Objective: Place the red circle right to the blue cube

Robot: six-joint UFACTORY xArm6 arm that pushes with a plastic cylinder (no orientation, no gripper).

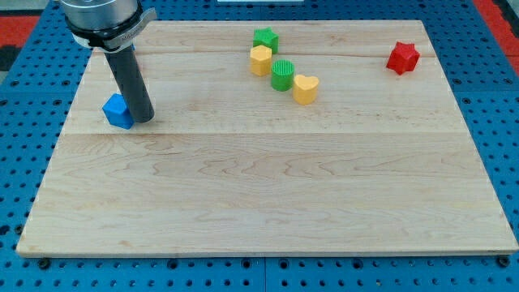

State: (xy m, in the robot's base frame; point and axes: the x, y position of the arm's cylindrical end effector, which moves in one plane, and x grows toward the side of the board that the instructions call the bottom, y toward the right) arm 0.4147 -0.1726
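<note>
The blue cube (pixel 118 111) sits near the board's left edge. My tip (pixel 143 119) rests on the board, touching or almost touching the cube's right side. No red circle shows clearly. A thin reddish sliver (pixel 135 58) peeks out at the rod's right edge, higher up, and the rod hides the rest of it. I cannot tell what that is.
A red star (pixel 402 57) lies at the top right. A green star (pixel 265 38), a yellow hexagon (pixel 260 59), a green circle (pixel 282 74) and a yellow heart (pixel 305 88) form a diagonal chain at top centre. The wooden board (pixel 268 203) lies on a blue perforated table.
</note>
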